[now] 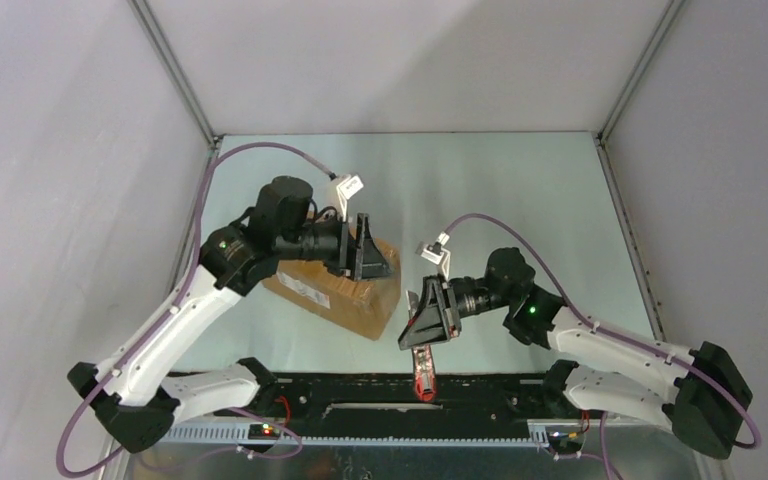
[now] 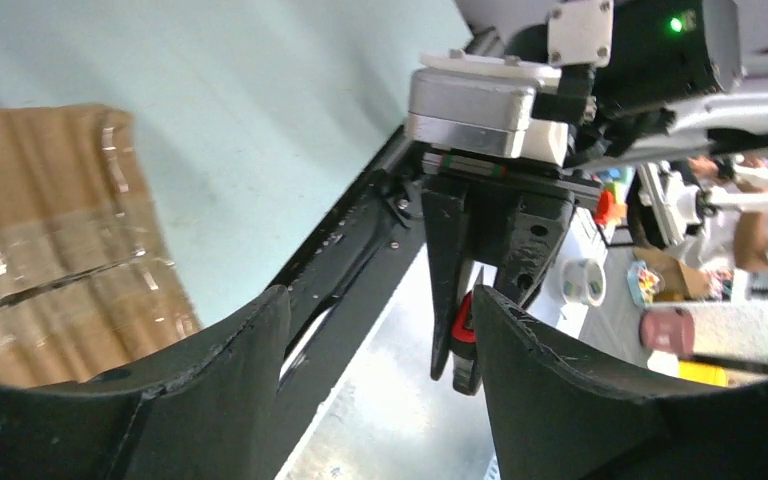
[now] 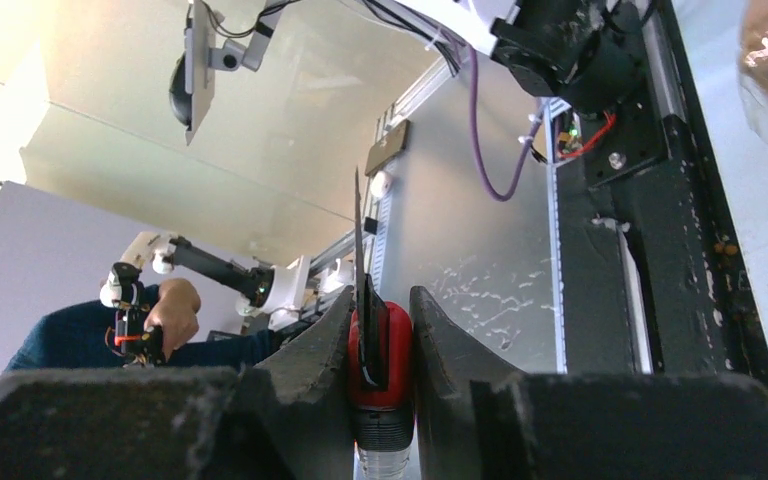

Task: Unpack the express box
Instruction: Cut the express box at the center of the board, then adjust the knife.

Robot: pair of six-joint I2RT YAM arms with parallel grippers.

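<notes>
Meanwhile, the cutter points past the carton.
The express box (image 1: 348,295) lies left of centre on the tabletop (image 1: 520,200), its long axis slanting far-left to near-right. The left claw (image 1: 375,255), jaws apart and empty, hovers over its right end. The right claw (image 1: 423,345), just right of it, clamps a red cutter (image 1: 423,375) aimed at the far edge.

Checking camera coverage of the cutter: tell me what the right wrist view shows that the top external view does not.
Only the right wrist view: a person in a dark blue sleeve. Only the top external view: the white label on the brown cardboard express box, with the left gripper over it. Both: the right gripper shut on the red-handled utility knife, its thin blade extended.
</notes>
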